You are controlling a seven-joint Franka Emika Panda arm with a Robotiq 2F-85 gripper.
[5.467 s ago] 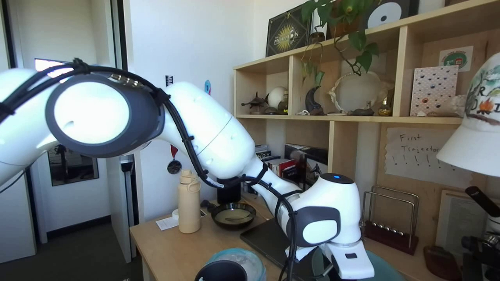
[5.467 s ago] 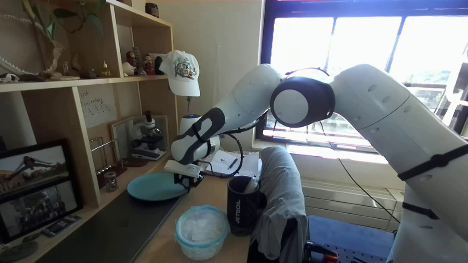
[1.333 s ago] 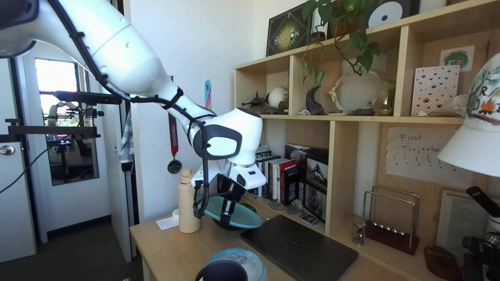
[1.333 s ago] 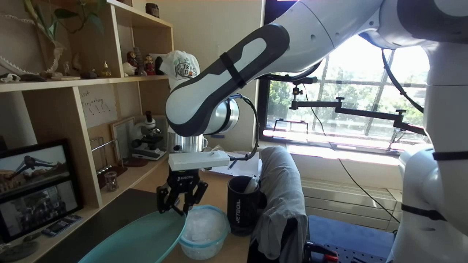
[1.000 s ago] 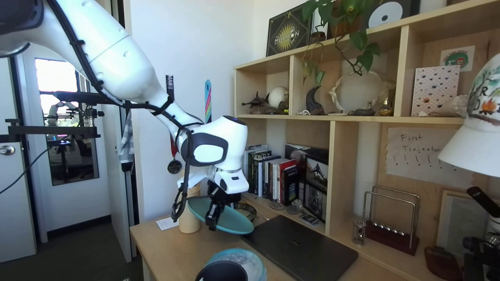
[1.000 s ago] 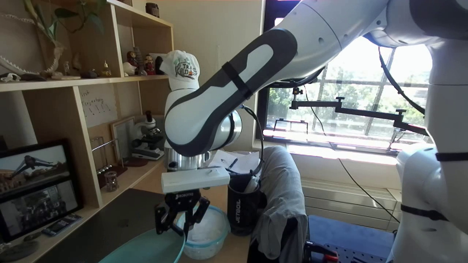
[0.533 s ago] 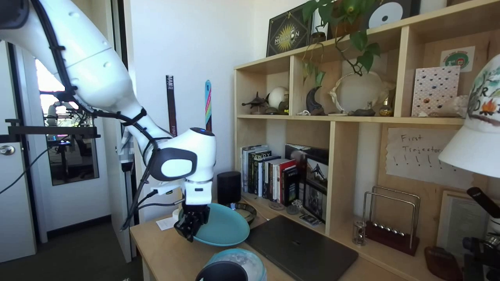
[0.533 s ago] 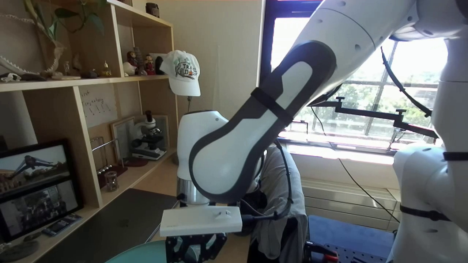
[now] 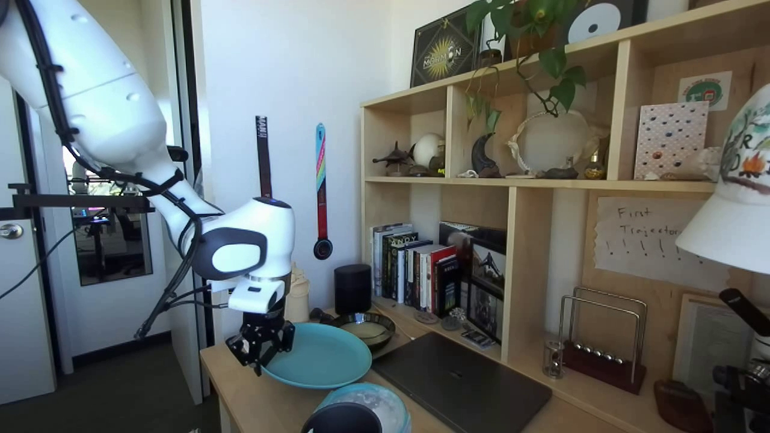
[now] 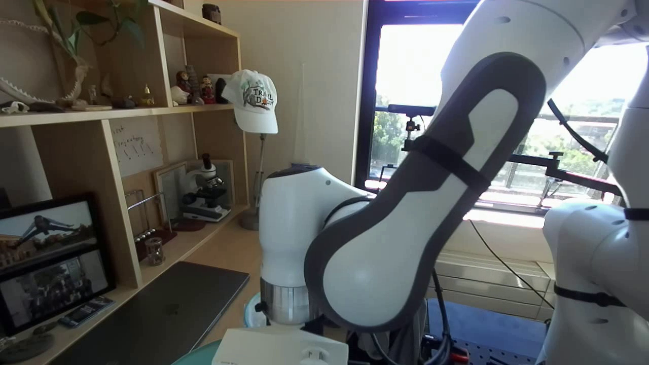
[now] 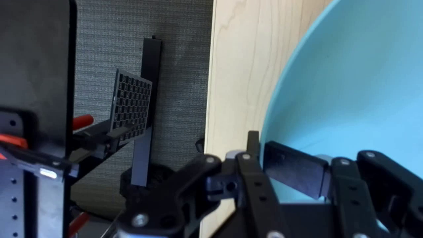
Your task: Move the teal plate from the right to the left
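From the left, in an exterior view, we see the arm (image 9: 102, 108) sloping down over the surface (image 9: 264, 403); below it are the fingers (image 11: 294, 170), and in the wrist view we find them pinching the rim of the plate (image 9: 325, 355), one inside the rim and one outside; behind them stands the bottle (image 9: 299, 304), partly hidden by the wrist; the plate is at the left end of the surface and looks nearly level, though we cannot tell whether it fully rests there; nearer to us, the black cup (image 9: 343, 406) covers part of the tub (image 9: 404, 409); beyond the plate we see the speaker (image 9: 353, 290) and, just right of it, the bowl (image 9: 385, 338), partly hidden by the plate; books (image 9: 415, 264) stand in the shelf (image 9: 624, 108) farther back; the laptop (image 9: 463, 385) lies closed, its corner just beside the plate; farther right we have the hourglass (image 9: 553, 359), then the cradle (image 9: 601, 364) near it; the microscope (image 10: 205, 190) shows in both exterior views, as does the white cap (image 10: 255, 109).
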